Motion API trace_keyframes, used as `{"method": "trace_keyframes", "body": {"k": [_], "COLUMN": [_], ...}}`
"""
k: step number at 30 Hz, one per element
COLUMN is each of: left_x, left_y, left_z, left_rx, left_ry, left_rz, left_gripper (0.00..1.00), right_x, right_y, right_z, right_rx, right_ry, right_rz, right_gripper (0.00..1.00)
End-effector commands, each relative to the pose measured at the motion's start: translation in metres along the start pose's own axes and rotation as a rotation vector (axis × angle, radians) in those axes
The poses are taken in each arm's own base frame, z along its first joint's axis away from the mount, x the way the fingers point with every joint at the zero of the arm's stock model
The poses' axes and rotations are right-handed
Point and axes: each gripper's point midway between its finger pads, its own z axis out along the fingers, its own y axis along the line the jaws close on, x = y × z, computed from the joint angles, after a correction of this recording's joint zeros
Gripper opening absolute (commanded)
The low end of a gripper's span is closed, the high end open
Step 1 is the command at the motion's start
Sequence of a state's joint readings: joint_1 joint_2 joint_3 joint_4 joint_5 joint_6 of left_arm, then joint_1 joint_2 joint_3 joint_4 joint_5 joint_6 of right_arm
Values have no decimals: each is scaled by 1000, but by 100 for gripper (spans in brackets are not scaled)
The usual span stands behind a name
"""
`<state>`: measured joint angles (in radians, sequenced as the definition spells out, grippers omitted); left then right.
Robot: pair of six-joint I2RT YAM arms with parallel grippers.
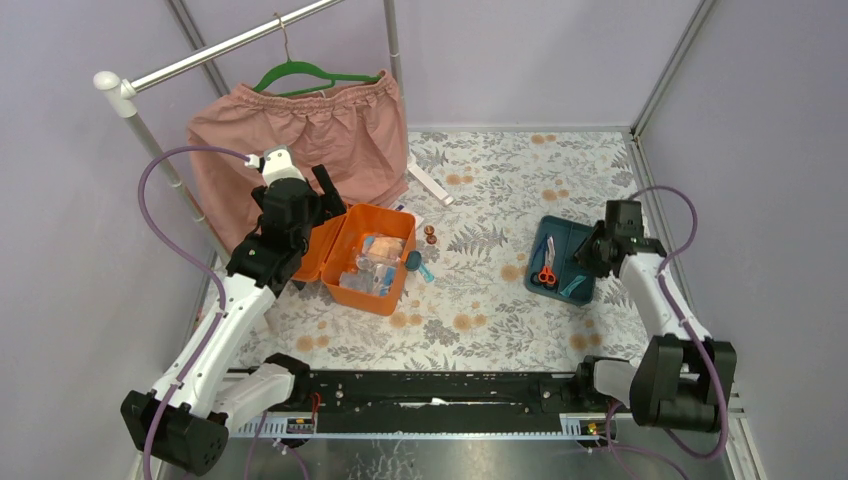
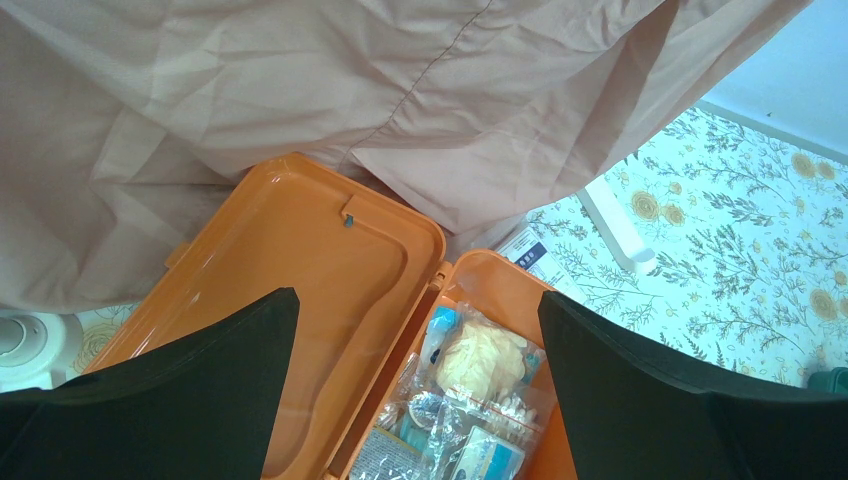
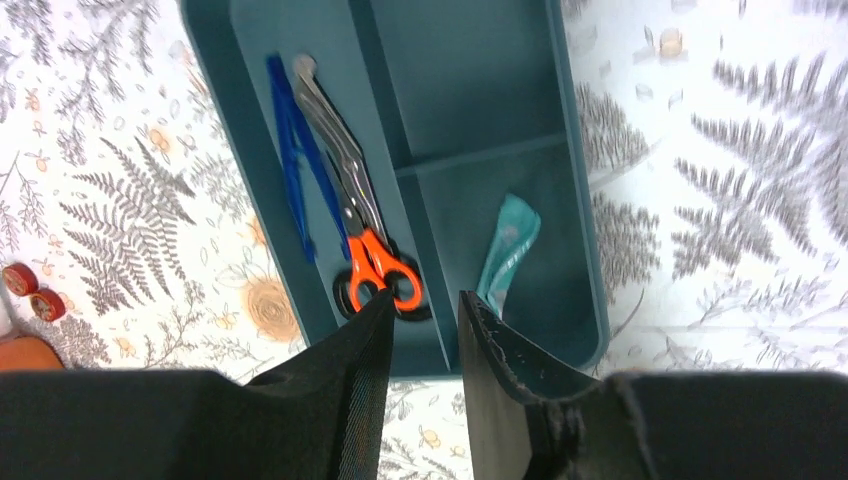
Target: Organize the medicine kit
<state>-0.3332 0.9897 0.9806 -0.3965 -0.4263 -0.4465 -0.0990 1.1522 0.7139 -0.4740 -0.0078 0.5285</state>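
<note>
Orange box (image 1: pixel 370 262) lies open, packets inside; your left gripper (image 2: pixel 418 300) hovers above it, jaws wide. Teal insert tray (image 1: pixel 575 240) sits well right of the box, holding 2 scissors (image 1: pixel 546 272). Your right gripper (image 3: pixel 425 300) shows narrow jaws at the tray wall; grip cannot be confirmed.

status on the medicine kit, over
Left gripper open above orange box, lid open. Right gripper astride teal insert tray divider, grip unclear. Pink shorts drape onto lid.

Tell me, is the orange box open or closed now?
Open. The orange box has its lid swung back, and the packets inside it are visible.
</note>
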Motion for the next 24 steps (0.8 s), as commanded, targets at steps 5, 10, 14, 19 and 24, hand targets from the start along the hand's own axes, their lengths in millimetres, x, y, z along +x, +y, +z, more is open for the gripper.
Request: {"method": "trace_keyframes", "body": {"k": [5, 10, 14, 19, 24], "left_x": [-4, -4, -3, -3, -3], "left_y": [-4, -3, -3, -2, -2], "left_z": [1, 2, 3, 3, 3], "left_rx": [16, 16, 12, 11, 11], "left_ry": [-26, -27, -24, -23, -22], "left_rz": [-9, -10, -10, -10, -10], "left_gripper": [99, 99, 99, 99, 99], "right_x": [-23, -14, 0, 13, 19], "right_y": [0, 7, 14, 19, 17], "right_z": [20, 27, 33, 39, 47], "right_rx": [87, 64, 23, 9, 48], "right_ry": [92, 136, 190, 224, 244], "right_rz": [-168, -179, -190, -218, -251], "right_gripper": [39, 41, 41, 41, 33]}}
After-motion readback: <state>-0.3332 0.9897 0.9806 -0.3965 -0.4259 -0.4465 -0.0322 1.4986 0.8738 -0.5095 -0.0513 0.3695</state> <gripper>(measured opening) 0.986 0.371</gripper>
